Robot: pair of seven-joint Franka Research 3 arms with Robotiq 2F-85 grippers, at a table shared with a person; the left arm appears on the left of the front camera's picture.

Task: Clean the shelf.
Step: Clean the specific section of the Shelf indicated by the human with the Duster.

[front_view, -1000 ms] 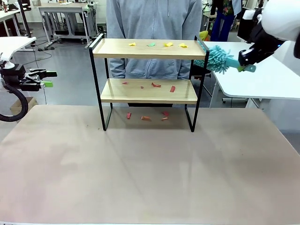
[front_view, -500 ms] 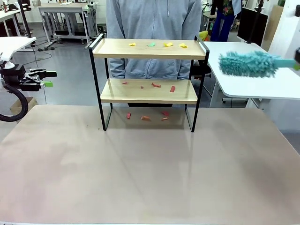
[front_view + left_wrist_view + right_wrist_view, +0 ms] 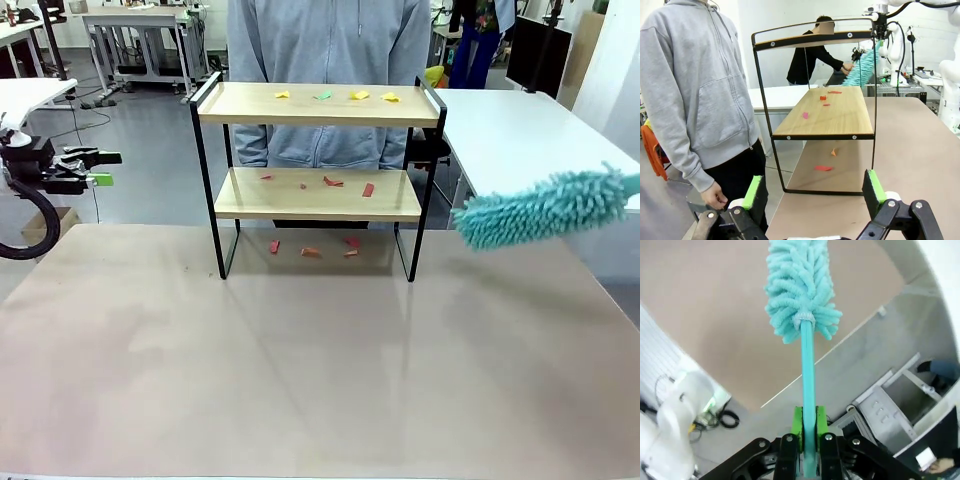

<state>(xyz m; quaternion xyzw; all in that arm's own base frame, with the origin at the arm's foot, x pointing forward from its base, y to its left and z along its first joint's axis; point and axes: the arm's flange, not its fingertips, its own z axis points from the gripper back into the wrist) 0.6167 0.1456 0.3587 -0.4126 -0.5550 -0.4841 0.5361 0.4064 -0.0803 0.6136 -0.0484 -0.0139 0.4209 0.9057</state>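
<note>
The shelf point(image 3: 250, 105) stands at the table's far middle. Yellow and green scraps point(image 3: 360, 95) lie on its top board, and red scraps point(image 3: 367, 189) lie on the lower board. More red scraps point(image 3: 311, 251) sit on the table beneath it. A teal fluffy duster point(image 3: 545, 210) hangs right of the shelf at lower-board height, clear of the frame. My right gripper point(image 3: 809, 427) is shut on the duster's handle point(image 3: 807, 375). My left gripper point(image 3: 103, 168) waits open at the far left with nothing between its fingers point(image 3: 756, 192). In its wrist view I see the shelf point(image 3: 840, 115) end-on.
A person in a grey hoodie point(image 3: 330, 40) stands close behind the shelf. A white side table point(image 3: 520, 140) stands at the right. The beige table point(image 3: 320, 360) stretches bare in front of the shelf.
The duster left the shelf's top right corner, swung out to the right and came down to lower-board height. The left arm has not moved.
</note>
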